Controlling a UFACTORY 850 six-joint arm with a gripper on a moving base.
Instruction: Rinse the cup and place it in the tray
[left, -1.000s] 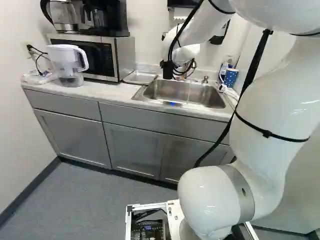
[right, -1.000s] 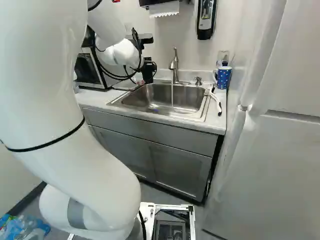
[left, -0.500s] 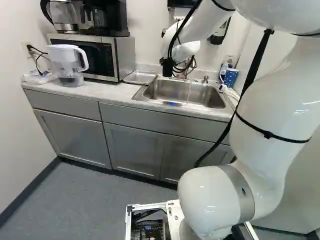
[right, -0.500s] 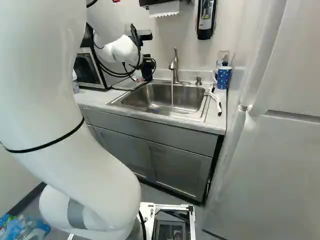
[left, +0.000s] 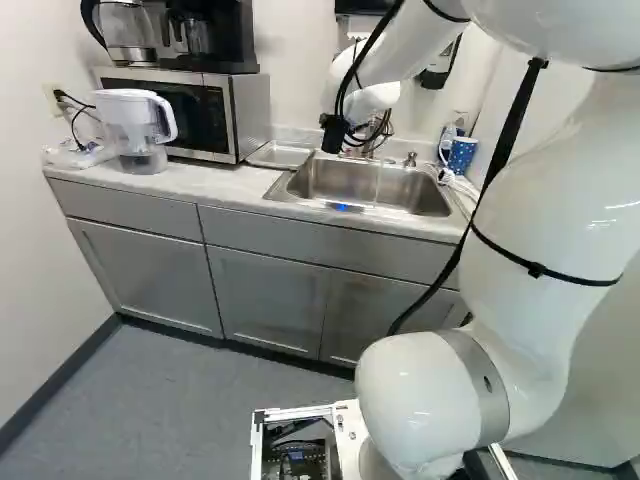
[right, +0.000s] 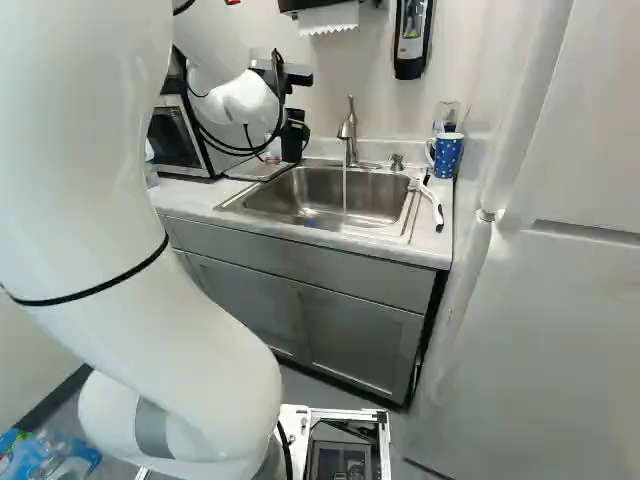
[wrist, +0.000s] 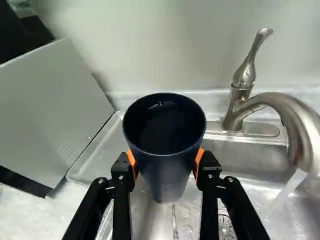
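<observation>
Above the sink (wrist: 250, 155), cup (wrist: 170, 165) between the end effector's (right: 295, 137) pads.

The arm (left: 545, 200) arches forward, its end effector (right: 290, 126) clamped with fingers (wrist: 131, 160) apart, wrist (right: 245, 103) seemingly tipped down.

It was bright. Light made shiny spots on the white arm (left: 545, 215), the sink (right: 265, 197) and the tap (wrist: 295, 112). The cup (wrist: 165, 145) looked dark inside.
</observation>
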